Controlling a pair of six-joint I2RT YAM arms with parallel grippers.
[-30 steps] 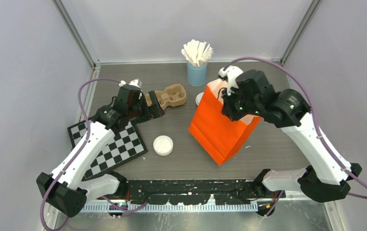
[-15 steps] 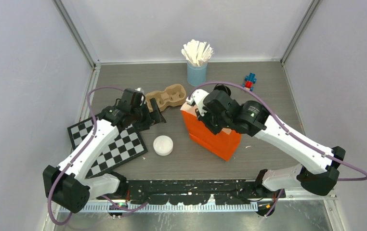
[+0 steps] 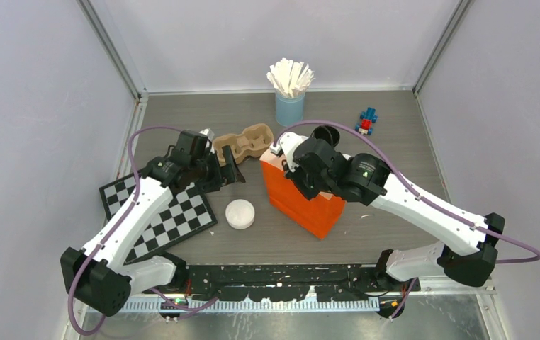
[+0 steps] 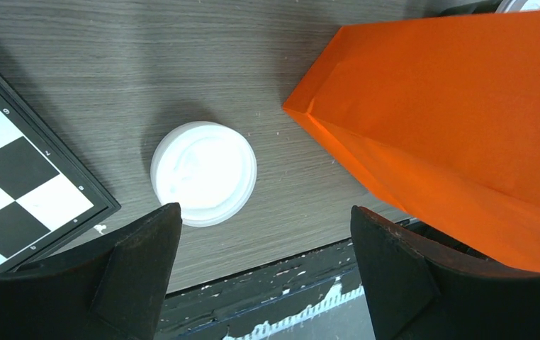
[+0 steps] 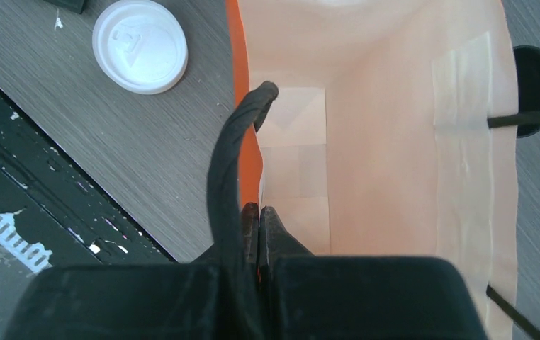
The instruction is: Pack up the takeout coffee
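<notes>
Setting: a grey wood-grain worktop [image 3: 395, 177] boxed in by pale walls.
Left fingers: the left gripper [image 4: 263, 212] stands wide, holding nothing and hanging above the worktop, clear of everything.
Right fingers: the right gripper [image 5: 259, 212] is pinched tight on the rim of the orange bag [image 3: 299, 198], which stands upright with its mouth open and nothing seen inside.
Takeout coffee: one lidded cup [image 4: 203, 173] stands upright on the worktop. Only its round white sip lid shows from above.
Deciding relation: in the top view the cup sits at about 6 o'clock from the left fingers, toward the near edge. Its long axis is vertical. The left arm is the nearer and the free one.
Bag from cup: at 3 o'clock, near but apart.
Further out: a checkerboard [image 3: 161, 212] at the cup's 9 o'clock; a pulp cup carrier [image 3: 246, 142] at 12 o'clock.
Step judged: probably a descent over the lid for a side grasp, then a lift into the bag.
</notes>
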